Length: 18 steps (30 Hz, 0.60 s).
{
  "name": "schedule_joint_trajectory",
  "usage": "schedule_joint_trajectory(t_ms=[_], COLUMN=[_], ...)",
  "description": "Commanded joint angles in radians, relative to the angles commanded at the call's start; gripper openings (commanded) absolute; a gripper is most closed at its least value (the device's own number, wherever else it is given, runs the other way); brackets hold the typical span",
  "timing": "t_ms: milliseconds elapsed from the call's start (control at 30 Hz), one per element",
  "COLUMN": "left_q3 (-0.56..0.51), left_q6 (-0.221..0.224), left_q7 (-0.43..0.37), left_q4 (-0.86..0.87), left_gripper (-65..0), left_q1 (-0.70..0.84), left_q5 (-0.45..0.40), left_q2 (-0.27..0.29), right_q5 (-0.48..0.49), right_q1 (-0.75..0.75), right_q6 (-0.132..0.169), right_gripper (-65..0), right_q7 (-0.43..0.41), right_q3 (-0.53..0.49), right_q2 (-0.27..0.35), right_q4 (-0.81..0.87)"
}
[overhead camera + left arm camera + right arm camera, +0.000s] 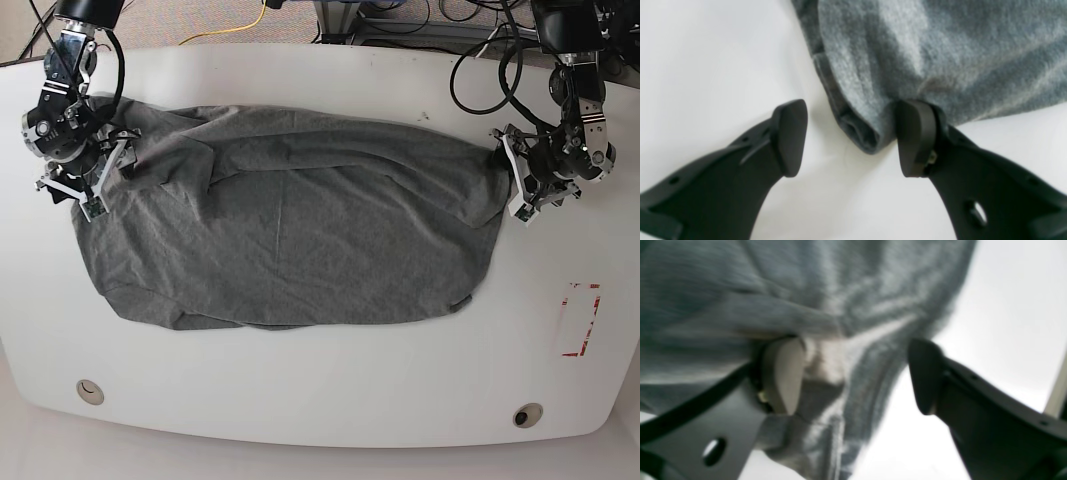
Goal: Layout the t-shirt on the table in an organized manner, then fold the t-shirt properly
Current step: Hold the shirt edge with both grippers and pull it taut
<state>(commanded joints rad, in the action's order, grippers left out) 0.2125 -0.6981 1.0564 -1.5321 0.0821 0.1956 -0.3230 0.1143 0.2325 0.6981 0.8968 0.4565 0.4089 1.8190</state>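
The heather-grey t-shirt (pixel 290 230) lies spread and wrinkled across the white table (pixel 320 400). My left gripper (pixel 512 178) is at the shirt's right edge in the base view. In the left wrist view it is open (pixel 853 140), with a folded shirt corner (pixel 860 133) between the fingers, against the right pad (pixel 917 140). My right gripper (pixel 105 178) is at the shirt's left end. In the right wrist view it stands open (pixel 853 376) with bunched cloth (pixel 840 390) between the fingers, draped around the left pad (pixel 783 373).
A red dashed rectangle mark (pixel 578 320) sits on the table at the right. Two round holes (pixel 89 390) (pixel 527 414) lie near the front edge. Cables (pixel 480 70) hang over the back right of the table.
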Motion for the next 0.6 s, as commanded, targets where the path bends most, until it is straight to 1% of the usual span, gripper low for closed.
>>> schedule_joint_trajectory(t_ms=[33, 133, 167, 200, 233, 367, 500, 600], left_q3=[0.0, 0.0, 0.0, 0.0, 0.0, 0.0, 0.0, 0.0], left_q6=[0.0, 0.0, 0.0, 0.0, 0.0, 0.0, 0.0, 0.0], left_q7=[0.0, 0.0, 0.0, 0.0, 0.0, 0.0, 0.0, 0.0], left_q4=[0.0, 0.0, 0.0, 0.0, 0.0, 0.0, 0.0, 0.0], left_gripper=[-26.7, -26.7, -26.7, -26.7, -26.7, -26.7, -26.7, -26.7], left_q1=[0.0, 0.0, 0.0, 0.0, 0.0, 0.0, 0.0, 0.0], left_q5=[0.0, 0.0, 0.0, 0.0, 0.0, 0.0, 0.0, 0.0], left_q2=[0.0, 0.0, 0.0, 0.0, 0.0, 0.0, 0.0, 0.0], right_q5=[0.0, 0.006, 0.006, 0.006, 0.006, 0.006, 0.008, 0.008], right_q1=[0.02, 0.081, 0.092, 0.115, 0.123, 0.157, 0.175, 0.17], right_q6=[0.0, 0.0, 0.0, 0.0, 0.0, 0.0, 0.0, 0.0], right_gripper=[-4.0, -3.8, -3.8, -3.8, -3.8, -3.8, -4.1, -7.0], right_q7=[0.0, 0.0, 0.0, 0.0, 0.0, 0.0, -0.005, -0.005], right_q3=[0.003, 0.061, 0.074, 0.104, 0.118, 0.173, 0.187, 0.189], right_q2=[0.0, -0.015, -0.026, -0.057, -0.071, -0.112, -0.132, -0.143], right_q4=[0.015, 0.064, 0.072, 0.084, 0.091, 0.1, 0.091, 0.061])
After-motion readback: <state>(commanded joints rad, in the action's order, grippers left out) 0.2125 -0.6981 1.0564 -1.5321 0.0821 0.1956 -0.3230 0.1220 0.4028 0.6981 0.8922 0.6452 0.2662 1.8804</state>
